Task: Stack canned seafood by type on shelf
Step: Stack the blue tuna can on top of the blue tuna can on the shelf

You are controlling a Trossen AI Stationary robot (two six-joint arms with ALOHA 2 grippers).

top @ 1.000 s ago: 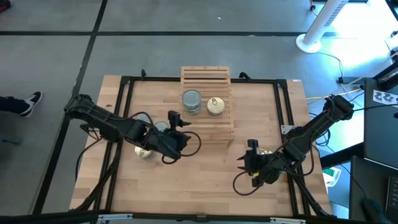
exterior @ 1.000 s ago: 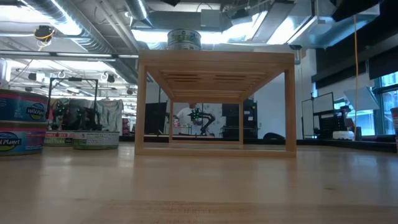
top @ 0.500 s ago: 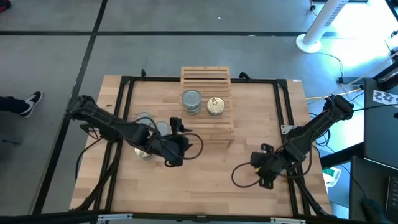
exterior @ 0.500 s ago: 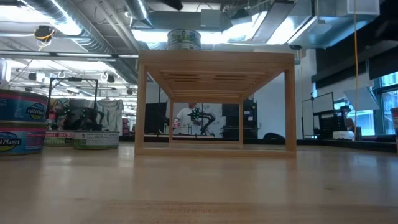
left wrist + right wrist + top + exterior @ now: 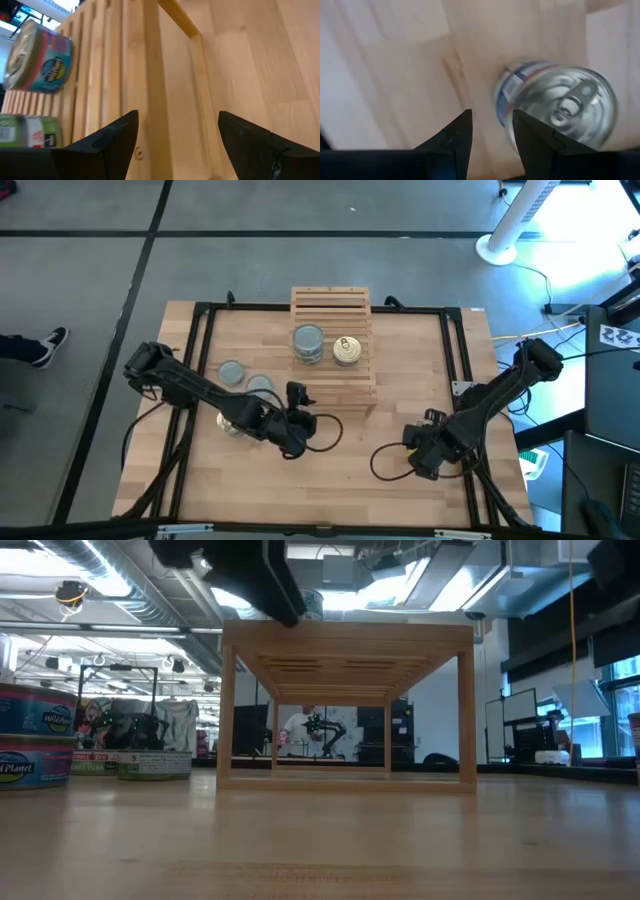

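The shelf (image 5: 333,345) stands at the table's far middle and bears a grey-blue-topped can (image 5: 308,342) and a golden-topped can (image 5: 346,349). Two grey-blue cans (image 5: 231,372) (image 5: 260,385) and a golden one (image 5: 230,426) stand on the table to its left. My left gripper (image 5: 177,117) is open, slanting down at the shelf's near left corner (image 5: 150,75), with nothing between its fingers. My right gripper (image 5: 492,115) points down at the near right, open over the table. A ring-pull can (image 5: 555,102) stands below one of its fingers.
A black frame rail (image 5: 200,360) runs around the tabletop, and cables (image 5: 390,465) loop near both wrists. In the low view the left arm (image 5: 240,570) hangs in front of the can on the shelf top, and stacked cans (image 5: 35,735) stand at the left.
My left gripper has gone down and toward the table's near right, along the shelf's near left corner, and its arm has come into the top of the low view. My right gripper has tipped over to point down and sunk, and now covers the can near it in the high view.
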